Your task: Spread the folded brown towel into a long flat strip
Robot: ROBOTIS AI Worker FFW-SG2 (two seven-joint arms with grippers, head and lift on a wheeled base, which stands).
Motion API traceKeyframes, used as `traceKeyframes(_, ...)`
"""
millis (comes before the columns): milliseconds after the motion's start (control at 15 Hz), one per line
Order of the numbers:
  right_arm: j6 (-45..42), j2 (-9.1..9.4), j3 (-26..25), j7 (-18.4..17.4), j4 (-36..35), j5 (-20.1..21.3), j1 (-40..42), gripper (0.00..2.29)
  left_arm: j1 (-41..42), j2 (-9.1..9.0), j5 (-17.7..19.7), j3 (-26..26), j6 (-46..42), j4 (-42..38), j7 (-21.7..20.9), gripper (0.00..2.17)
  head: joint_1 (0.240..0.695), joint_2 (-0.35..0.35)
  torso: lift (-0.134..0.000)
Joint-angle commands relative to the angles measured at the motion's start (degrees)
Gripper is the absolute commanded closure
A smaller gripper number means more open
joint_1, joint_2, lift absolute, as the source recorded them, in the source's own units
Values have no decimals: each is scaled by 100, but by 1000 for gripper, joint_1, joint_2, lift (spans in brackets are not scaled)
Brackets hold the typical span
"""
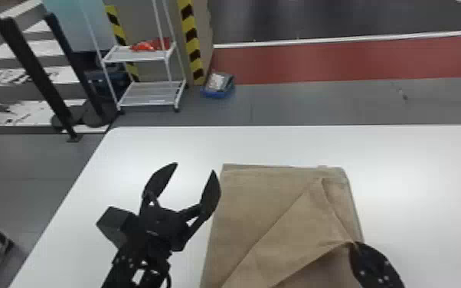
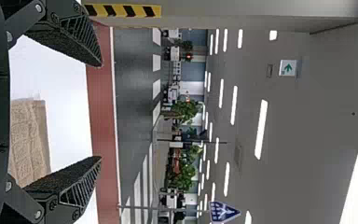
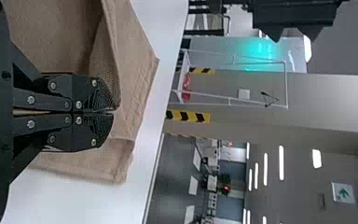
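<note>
Left gripper, spread and empty, beside the brown towel on a white table; at right, the right gripper pinches 1 raised fold, best drawn out low and slowly, the towel's long axis apparently running near to far.

Free tbl rm beyond towel
</note>
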Motion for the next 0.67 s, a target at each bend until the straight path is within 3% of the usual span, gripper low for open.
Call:
traceKeyframes(0,-810,166,-812,44,-63,-397,410,1183,-88,-10,7,-9,18,71,0,205,695,109,-125)
traceKeyframes(200,-916,473,-1911,378,-63,-1109,524,1183,-228,-27,7,-44,18,203,0,205,695,-18,-125)
traceKeyframes(600,-300,509,-2825,440,-55,-1610,269,1183,-483,-36,-28,-255,88,352,0,205,695,-213,-125)
